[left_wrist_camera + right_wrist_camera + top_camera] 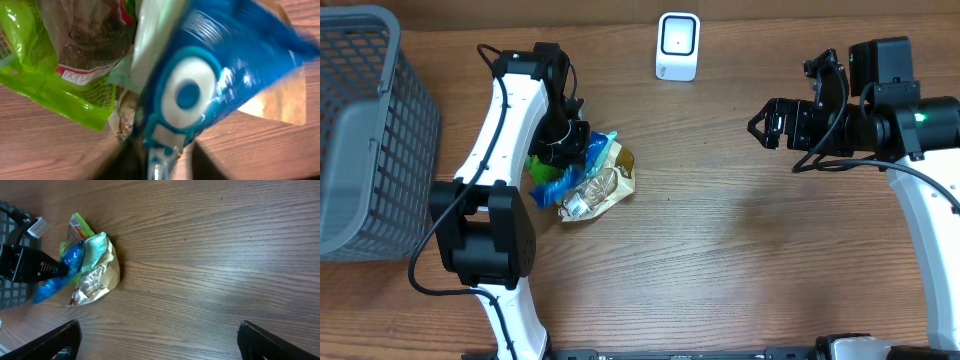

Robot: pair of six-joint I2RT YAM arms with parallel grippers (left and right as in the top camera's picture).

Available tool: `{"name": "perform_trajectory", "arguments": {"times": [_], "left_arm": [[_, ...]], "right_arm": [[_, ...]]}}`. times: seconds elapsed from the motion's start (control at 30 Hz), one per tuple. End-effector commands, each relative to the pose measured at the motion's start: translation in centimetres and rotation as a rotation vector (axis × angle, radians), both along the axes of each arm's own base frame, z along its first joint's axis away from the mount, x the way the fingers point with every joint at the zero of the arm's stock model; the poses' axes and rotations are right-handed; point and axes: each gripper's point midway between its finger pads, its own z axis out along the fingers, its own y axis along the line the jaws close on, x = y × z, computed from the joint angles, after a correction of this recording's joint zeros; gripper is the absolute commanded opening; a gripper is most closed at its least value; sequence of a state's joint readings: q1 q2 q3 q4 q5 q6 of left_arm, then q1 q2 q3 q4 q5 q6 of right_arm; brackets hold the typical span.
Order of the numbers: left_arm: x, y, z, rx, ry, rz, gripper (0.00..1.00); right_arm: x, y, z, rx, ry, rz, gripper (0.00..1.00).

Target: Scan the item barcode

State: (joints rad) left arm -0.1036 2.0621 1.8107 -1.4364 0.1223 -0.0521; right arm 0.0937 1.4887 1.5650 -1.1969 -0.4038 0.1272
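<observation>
Letting-go stage, scan yet to come.
Left pincer [565, 148] is straddling the blue packet [200, 75], grip unclear through blur; right pincer [760, 127] is hanging spread wide; scanner [678, 45] is standing well beyond both.

Left arm [505, 130] — white links, black joint housings, small green light [516, 55] at the far joint; thin black cable [413, 265] loops beside the black base block. Right arm [932, 215] alike — white link, black housings, green dot [920, 118], black lead [850, 163].
</observation>
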Motion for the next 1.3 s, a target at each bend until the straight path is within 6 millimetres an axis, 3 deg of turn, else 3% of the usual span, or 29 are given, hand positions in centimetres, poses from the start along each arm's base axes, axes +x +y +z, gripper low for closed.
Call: {"name": "perform_trajectory", "arguments": {"times": [0.0,0.17,0.33,0.4,0.5,0.57,0.67,0.73,0.83,0.97,1.07,1.17,1.27], "left_arm": [[-0.2,0.3,0.6,0.024,-0.012,0.005,0.49],[0.2,0.0,1.0,0.009,-0.027,0.006,0.52],[2.2,-1.3,4.7,-0.072,-0.152,-0.006,0.53],[3.4,-1.5,7.6,-0.088,-0.248,-0.009,0.54],[4.9,-1.7,13.5,-0.107,-0.433,-0.023,0.59],[5.2,-1.7,16.1,-0.114,-0.512,-0.031,0.63],[5.4,-1.6,22.6,-0.122,-0.701,-0.038,0.72],[5.1,-1.2,25.0,-0.116,-0.772,-0.034,0.77],[4.5,0.3,28.0,-0.069,-0.863,-0.006,0.96],[3.9,4.1,29.8,0.025,-0.919,0.080,1.00],[3.9,7.5,29.5,0.052,-0.902,0.188,1.00],[3.8,9.2,28.7,0.062,-0.872,0.250,1.00],[4.0,9.3,27.9,0.066,-0.843,0.253,1.00]], "right_arm": [[0.1,0.1,0.5,-0.001,-0.020,0.003,1.00],[0.5,0.1,0.7,0.001,-0.039,0.002,1.00],[0.8,0.1,0.9,0.003,-0.052,0.002,1.00],[0.7,0.3,0.9,0.012,-0.049,0.004,1.00],[0.6,1.1,1.3,0.059,-0.052,0.031,0.99],[0.4,1.7,1.7,0.094,-0.054,0.053,0.98],[0.2,3.0,1.9,0.126,-0.032,0.041,0.95],[0.0,3.9,1.9,0.143,-0.013,0.026,0.93],[-0.2,5.2,1.6,0.139,0.030,-0.039,0.92],[-0.9,7.7,0.1,0.115,0.100,-0.067,0.92],[-1.5,10.6,-2.7,0.094,0.200,-0.039,0.92],[-2.3,13.6,-6.7,0.057,0.332,-0.031,0.90],[-3.3,15.6,-10.0,0.018,0.439,-0.038,0.90]]}}
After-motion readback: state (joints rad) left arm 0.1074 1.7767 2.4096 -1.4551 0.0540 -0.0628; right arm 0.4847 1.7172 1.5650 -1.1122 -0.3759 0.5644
